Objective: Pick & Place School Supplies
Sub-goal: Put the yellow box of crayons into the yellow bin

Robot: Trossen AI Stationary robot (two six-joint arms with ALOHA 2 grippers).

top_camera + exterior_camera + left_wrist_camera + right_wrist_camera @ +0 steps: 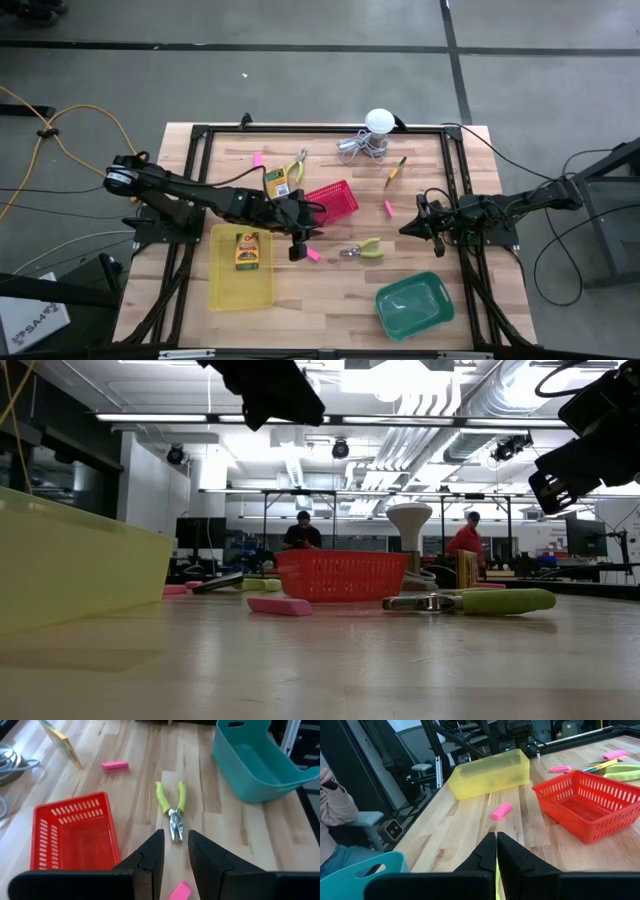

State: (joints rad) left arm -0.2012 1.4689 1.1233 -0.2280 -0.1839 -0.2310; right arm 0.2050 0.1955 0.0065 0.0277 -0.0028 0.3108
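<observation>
Two arms hung over the desk (330, 300), supplies scattered between them.
Left gripper (298, 250) hovered by the red basket (335, 200), fingers (150, 855) slightly apart, over a pink eraser (313, 254); pliers (362, 249) lay nearby, a crayon box (246, 250) in the yellow tray (238, 290). Right gripper (408, 228) waited, fingers together.
</observation>
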